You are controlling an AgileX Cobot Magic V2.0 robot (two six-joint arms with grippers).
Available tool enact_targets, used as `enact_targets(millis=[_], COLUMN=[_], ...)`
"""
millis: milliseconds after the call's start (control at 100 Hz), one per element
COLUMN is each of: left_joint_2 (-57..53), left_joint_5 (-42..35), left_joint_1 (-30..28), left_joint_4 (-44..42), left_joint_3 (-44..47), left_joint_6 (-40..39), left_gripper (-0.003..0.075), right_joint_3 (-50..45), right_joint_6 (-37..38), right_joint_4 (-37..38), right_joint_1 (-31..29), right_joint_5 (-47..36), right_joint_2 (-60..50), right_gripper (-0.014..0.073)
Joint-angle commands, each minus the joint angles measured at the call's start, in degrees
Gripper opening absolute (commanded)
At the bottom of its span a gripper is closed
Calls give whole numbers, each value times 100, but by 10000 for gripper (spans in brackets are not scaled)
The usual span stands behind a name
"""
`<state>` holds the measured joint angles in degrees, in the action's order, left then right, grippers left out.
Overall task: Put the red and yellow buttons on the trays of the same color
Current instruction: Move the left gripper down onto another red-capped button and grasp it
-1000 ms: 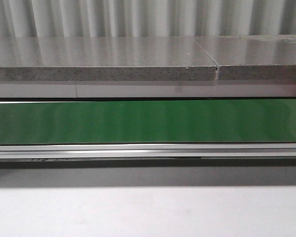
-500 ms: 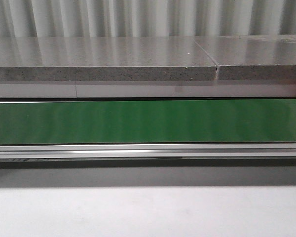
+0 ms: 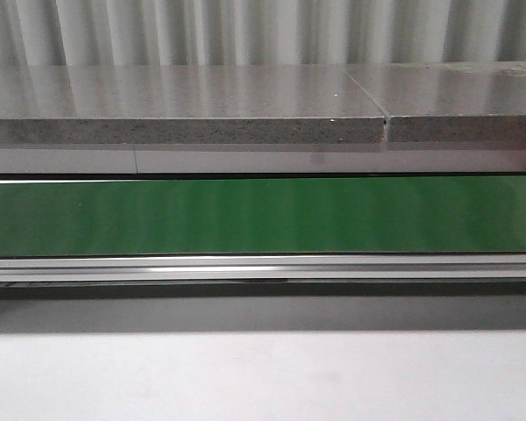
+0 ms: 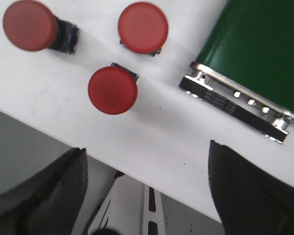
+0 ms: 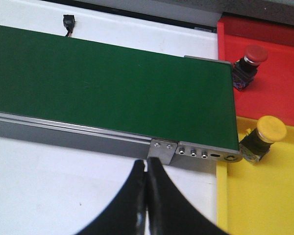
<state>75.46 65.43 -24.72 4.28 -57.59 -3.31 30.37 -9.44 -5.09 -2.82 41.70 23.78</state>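
Left jaws (image 4: 147,196): you had them spread wide, holding nothing, above three red buttons (image 4: 112,90) on the white counter (image 4: 152,142).
Right jaws (image 5: 146,205): you had them pressed together, holding nothing, beside the green conveyor belt (image 5: 108,83).
Red tray (image 5: 279,83): held one red button (image 5: 248,62).
Yellow tray (image 5: 264,196): held one yellow button (image 5: 264,137).
Writing: none you could read.

Industrial test bench, green conveyor belt (image 3: 263,215), corrugated metal wall (image 3: 263,31)

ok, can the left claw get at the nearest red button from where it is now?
Probably yes. The left claw is open, and the nearest red button stands on the white table just beyond its fingers, apart from the other two buttons, with nothing in between.
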Motion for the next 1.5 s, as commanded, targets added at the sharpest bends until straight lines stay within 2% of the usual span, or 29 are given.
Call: enact_targets(millis=[0,160,680,750,930,1020,1250,1490], left_joint_2=[205,813,1778,1778,1778,1778,1625,792], left_joint_5=[140,248,-797,-919,-967,-967,-933,-730], left_joint_1=[-200,-506,-543,-543,-543,-543,-543,-543], left_joint_4=[33,136,291,291,291,291,291,328], left_joint_3=[-221,-383,-425,-425,-425,-425,-425,-425], left_joint_6=[-96,-96,-96,-96,-96,-58,-17,151], left_gripper=[491,491,487,442,218,153,138,138], right_joint_3=[138,138,138,138,138,138,138,138], right_joint_6=[-42,-42,-42,-42,-42,-42,-42,-42], right_joint_4=[-10,-10,-10,-10,-10,-10,-10,-10], right_joint_1=[1,1,1,1,1,1,1,1], right_joint_5=[-357,-357,-357,-357,-357,-357,-357,-357], right_joint_2=[22,22,22,22,22,22,22,22], right_gripper=[-67,-67,-67,-67,-67,-67,-67,-67])
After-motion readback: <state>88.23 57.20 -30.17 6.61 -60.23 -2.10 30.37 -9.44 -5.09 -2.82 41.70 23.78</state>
